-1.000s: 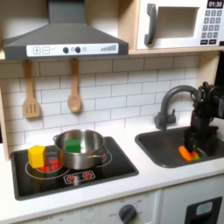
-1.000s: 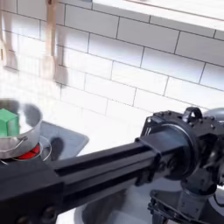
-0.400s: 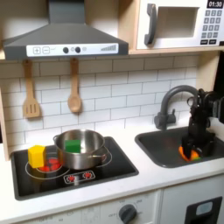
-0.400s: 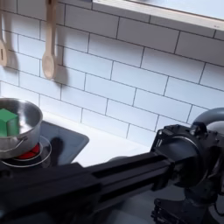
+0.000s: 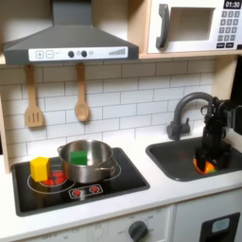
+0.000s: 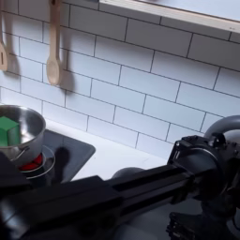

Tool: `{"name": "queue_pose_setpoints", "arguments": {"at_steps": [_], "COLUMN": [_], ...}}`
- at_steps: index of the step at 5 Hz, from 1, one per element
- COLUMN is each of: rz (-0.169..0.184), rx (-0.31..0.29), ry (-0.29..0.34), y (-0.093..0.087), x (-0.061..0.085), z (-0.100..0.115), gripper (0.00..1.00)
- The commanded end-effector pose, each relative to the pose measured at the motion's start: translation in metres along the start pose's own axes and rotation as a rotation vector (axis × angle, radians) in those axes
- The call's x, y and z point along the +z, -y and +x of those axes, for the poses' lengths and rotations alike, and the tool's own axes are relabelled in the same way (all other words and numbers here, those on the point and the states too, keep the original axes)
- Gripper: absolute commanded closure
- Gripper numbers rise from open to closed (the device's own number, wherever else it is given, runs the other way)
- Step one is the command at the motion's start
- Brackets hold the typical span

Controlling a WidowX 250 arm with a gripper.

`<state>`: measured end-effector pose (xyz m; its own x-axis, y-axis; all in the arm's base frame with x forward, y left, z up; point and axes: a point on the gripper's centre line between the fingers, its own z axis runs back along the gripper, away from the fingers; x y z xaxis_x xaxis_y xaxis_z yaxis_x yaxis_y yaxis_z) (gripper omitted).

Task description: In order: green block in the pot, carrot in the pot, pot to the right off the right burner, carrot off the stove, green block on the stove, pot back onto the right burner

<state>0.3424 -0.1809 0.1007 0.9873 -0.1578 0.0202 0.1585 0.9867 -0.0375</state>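
The shiny pot (image 5: 87, 162) stands on the right burner of the black stove (image 5: 113, 181), with the green block (image 5: 79, 158) lying inside it. Both show again at the second exterior view's left edge: the pot (image 6: 21, 138) and the green block (image 6: 7, 130). My gripper (image 5: 206, 161) reaches down into the dark sink (image 5: 177, 156) at the first exterior view's right. It sits right over the orange carrot (image 5: 198, 166), which peeks out by the fingers. The fingers are too dark and small to show their gap.
A yellow block (image 5: 39, 168) sits on the left burner beside the pot. The arched faucet (image 5: 187, 106) rises just behind my gripper. Wooden utensils (image 5: 80, 104) hang on the tiled wall. My black arm (image 6: 122, 202) crosses the second exterior view's lower half.
My gripper has sunk lower into the sink, down onto the carrot. In the second exterior view the arm has dropped lower in the picture. Pot and green block have not moved.
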Motion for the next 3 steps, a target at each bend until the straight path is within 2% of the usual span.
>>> {"name": "queue_pose_setpoints", "arguments": {"at_steps": [1,3], "rz": [0.013,0.011], "rx": [0.006,0.016], "ry": [-0.029,-0.037], "y": [-0.0021,-0.0042], "x": [-0.0085,-0.0111], "z": [0.0016,0.0051], "gripper": [0.00,0.00]}}
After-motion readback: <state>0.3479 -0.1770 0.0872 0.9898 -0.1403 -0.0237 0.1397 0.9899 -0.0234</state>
